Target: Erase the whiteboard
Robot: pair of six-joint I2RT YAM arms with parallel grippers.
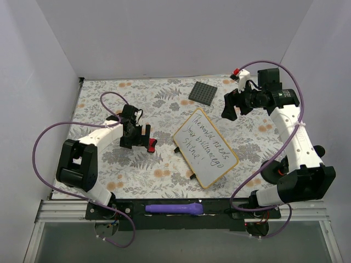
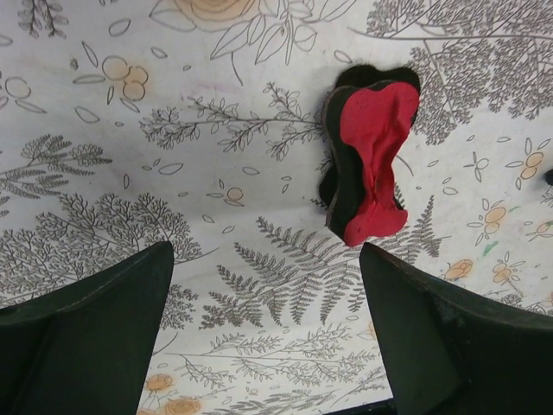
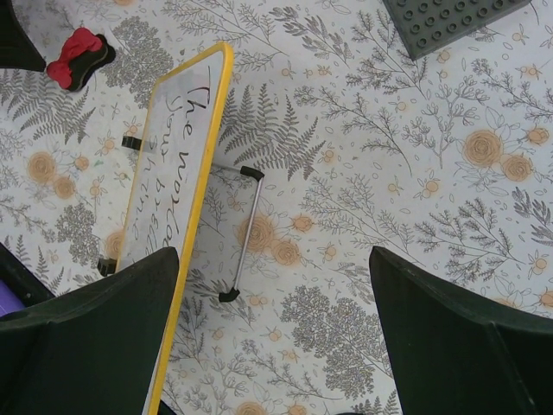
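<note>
Nearest the arm bases, my left gripper [image 2: 265, 251] hangs spread wide over the fern-printed tablecloth [image 1: 137, 175]. A red-and-black felt eraser [image 2: 371, 156] lies just ahead of its fingers, ungripped. To its right at mid-table sits the yellow-framed rectangular whiteboard [image 1: 205, 148], its black handwriting unerased. Farther back, my right gripper [image 3: 273, 255] hovers spread and empty. I judge this the pickup step: reach forward, lower, and close on the eraser.

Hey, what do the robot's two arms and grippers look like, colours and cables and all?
The left arm and right arm have white rounded shells between chunky black joint blocks. A thin purple cable loops loosely along each. The left gripper and right gripper are black, with broad, flat, wedge-shaped fingers. Small white markings show on the right arm's black joint.
</note>
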